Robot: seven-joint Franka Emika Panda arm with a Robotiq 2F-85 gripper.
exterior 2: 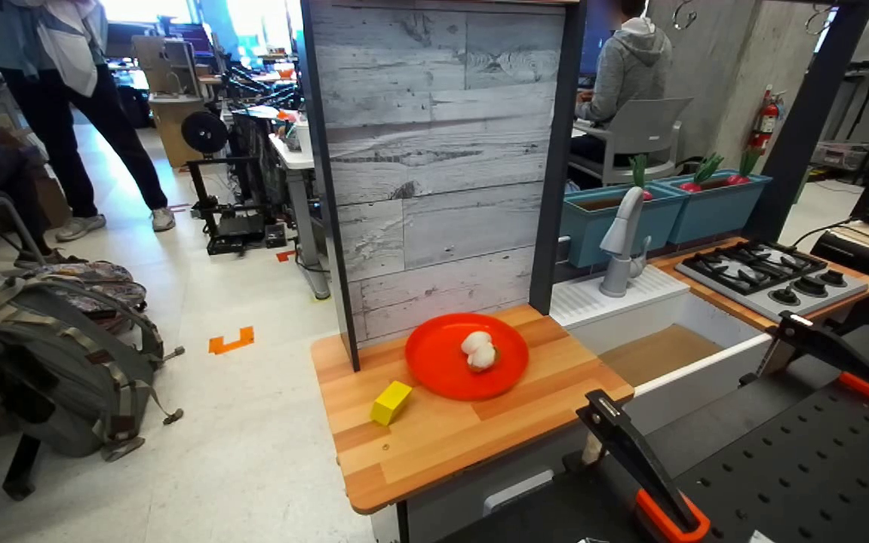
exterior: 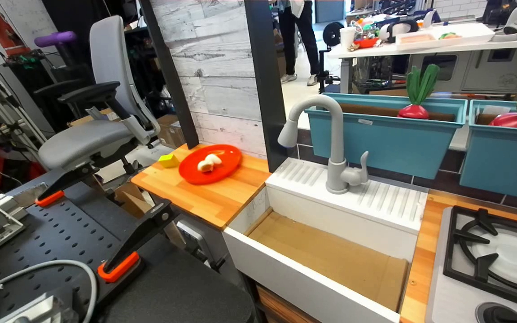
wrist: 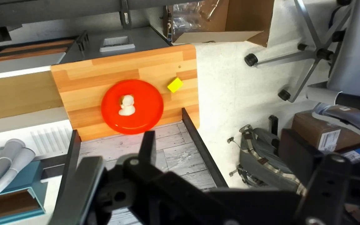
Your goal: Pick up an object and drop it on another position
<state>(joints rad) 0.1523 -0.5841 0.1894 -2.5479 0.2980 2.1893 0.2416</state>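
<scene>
At two o'clock from plate (wrist: pixel 146 107), wrist view, should probably reach for yellow block (wrist: pixel 175 85) next. Judged pre-grasp, with hand (wrist: pixel 212 148) wide.

Yellow block (exterior 2: pixel 391 403), sharp-edged, rests on wooden counter (wrist: pixel 89 78), turned askew to counter's edges. Just beside, gap showing in wrist view, we find red plate (exterior 2: pixel 434 371): round, glossy, flat on counter, right side up. In both exterior views, we see block to left of plate. Near plate's middle, we spot white piece (wrist: pixel 127 111), rounded, two-lobed, brownish patch on one side; whether one item or two touching, we cannot tell.
</scene>
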